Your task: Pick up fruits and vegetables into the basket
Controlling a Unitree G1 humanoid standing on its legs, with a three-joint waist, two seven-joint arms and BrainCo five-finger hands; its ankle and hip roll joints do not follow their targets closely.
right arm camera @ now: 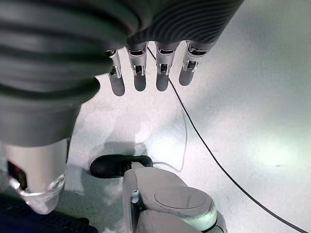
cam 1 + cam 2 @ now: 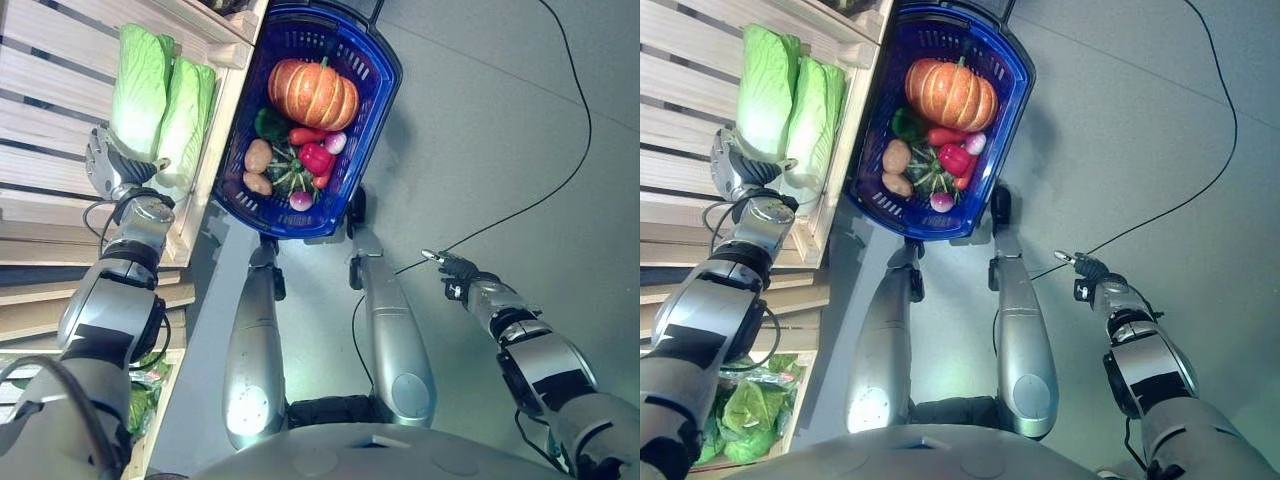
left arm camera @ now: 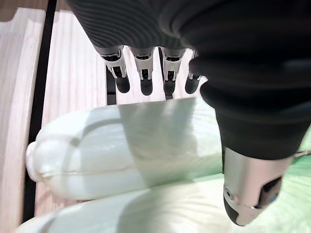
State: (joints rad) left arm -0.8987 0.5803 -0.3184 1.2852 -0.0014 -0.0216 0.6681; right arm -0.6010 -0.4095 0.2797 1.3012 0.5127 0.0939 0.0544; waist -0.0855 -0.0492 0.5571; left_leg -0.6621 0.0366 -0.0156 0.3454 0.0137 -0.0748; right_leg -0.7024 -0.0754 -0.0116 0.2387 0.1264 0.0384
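- The left hand [image 2: 108, 160] is over the stalk ends of two cabbages [image 2: 140, 90] lying side by side on a wooden shelf [image 2: 45, 60], at about 10 o'clock in the eye views.
- In its wrist view the fingers [image 3: 146, 80] are straight and spread above the near cabbage [image 3: 126, 145], the thumb [image 3: 248, 189] apart on the other side; the hand is released and grips nothing. Whether a fingertip touches the leaves cannot be told.
- The right hand [image 2: 455, 270] hangs over the grey floor [image 2: 500, 120] at about 4 o'clock, well apart from the produce; its fingers [image 1: 138, 73] are straight and relaxed, holding nothing.
- A blue basket [image 2: 375, 95] sits on the floor at 12 o'clock, just beside the shelf edge.
- Inside it lie a pumpkin [image 2: 312, 92], red peppers [image 2: 315, 157], two potatoes [image 2: 258, 155], two radishes [image 2: 301, 200] and some greens [image 2: 270, 125].
- More leafy greens [image 2: 750, 410] sit on a lower shelf at 7 o'clock.
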